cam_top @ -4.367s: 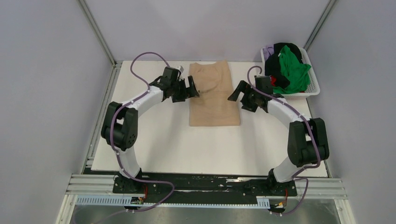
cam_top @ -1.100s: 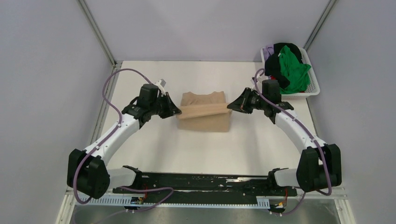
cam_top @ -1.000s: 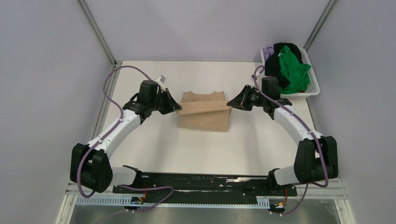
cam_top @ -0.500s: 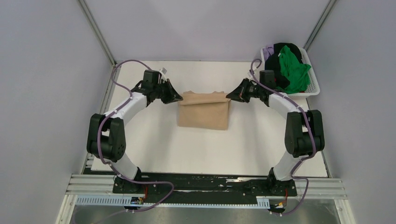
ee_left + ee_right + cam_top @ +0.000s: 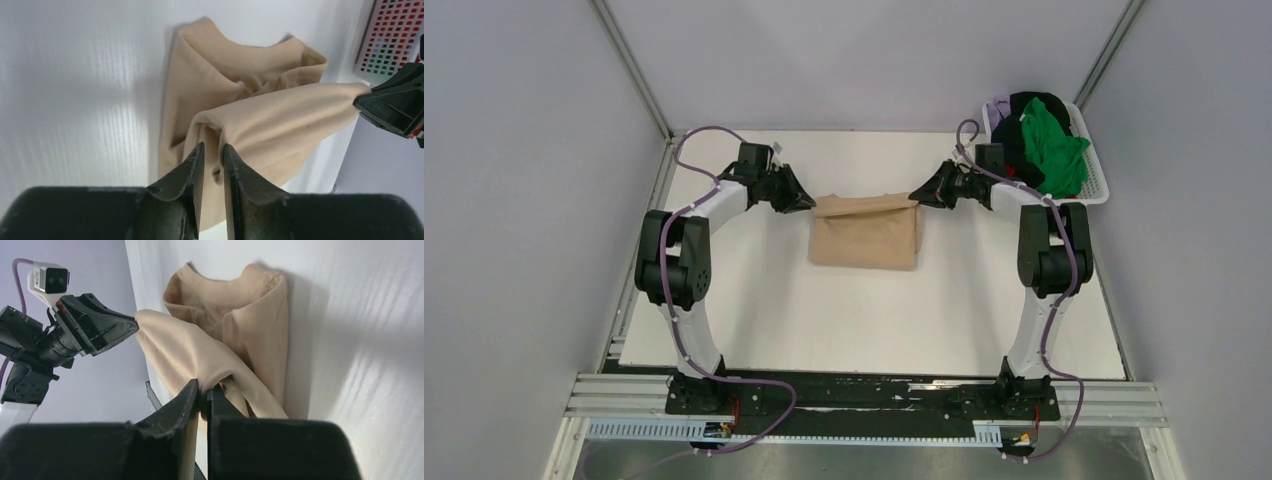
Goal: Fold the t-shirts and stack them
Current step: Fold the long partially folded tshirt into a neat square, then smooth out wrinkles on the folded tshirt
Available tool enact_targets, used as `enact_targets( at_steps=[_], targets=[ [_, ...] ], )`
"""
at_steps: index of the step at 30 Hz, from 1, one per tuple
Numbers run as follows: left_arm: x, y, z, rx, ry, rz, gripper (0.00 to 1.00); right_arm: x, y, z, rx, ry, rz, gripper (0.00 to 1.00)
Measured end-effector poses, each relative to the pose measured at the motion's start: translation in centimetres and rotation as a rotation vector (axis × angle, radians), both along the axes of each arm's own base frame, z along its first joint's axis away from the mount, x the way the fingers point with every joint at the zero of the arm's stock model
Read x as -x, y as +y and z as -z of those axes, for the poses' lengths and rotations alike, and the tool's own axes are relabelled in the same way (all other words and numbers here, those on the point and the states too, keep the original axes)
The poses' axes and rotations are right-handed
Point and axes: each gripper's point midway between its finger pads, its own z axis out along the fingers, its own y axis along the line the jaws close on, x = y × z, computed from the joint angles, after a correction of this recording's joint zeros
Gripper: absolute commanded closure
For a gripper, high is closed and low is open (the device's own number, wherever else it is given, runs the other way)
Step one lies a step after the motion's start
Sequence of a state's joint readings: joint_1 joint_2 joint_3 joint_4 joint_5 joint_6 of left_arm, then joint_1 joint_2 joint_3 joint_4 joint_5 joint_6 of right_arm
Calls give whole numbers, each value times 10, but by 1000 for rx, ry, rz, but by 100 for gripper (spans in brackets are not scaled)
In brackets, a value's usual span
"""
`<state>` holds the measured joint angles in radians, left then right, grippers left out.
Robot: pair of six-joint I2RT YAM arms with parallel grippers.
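Note:
The tan t-shirt (image 5: 864, 235) lies folded in half on the white table, its upper layer's far edge still lifted between the two grippers. My left gripper (image 5: 809, 204) is at the far left corner. In the left wrist view its jaws (image 5: 213, 147) stand slightly parted, open, with the cloth (image 5: 280, 115) loose between the tips. My right gripper (image 5: 916, 197) is at the far right corner, shut on that corner (image 5: 204, 386) of the tan cloth (image 5: 185, 350). Green (image 5: 1049, 150), black (image 5: 1024, 110) and pale purple (image 5: 997, 108) t-shirts are heaped in the basket.
The white latticed basket (image 5: 1096, 190) stands at the table's back right corner, just behind the right arm. Both arms reach far toward the back of the table. Grey walls and metal posts enclose the table on three sides.
Both grippers carried the shirt's near hem up and over to the far edge, folding it in half. The left jaws have just parted; the right jaws still pinch the cloth.

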<state>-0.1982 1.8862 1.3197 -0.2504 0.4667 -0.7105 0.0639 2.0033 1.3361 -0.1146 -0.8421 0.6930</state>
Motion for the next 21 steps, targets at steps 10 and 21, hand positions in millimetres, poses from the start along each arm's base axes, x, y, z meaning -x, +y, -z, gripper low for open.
enact_targets(
  at_steps=[10,21],
  targets=[
    [-26,13,-1,-13,-19,-35,0,-38,-16,1,21,-58,31,0],
    [8,-6,-45,38,-115,36,0,16,-6,-26,131,-136,41,0]
  ],
)
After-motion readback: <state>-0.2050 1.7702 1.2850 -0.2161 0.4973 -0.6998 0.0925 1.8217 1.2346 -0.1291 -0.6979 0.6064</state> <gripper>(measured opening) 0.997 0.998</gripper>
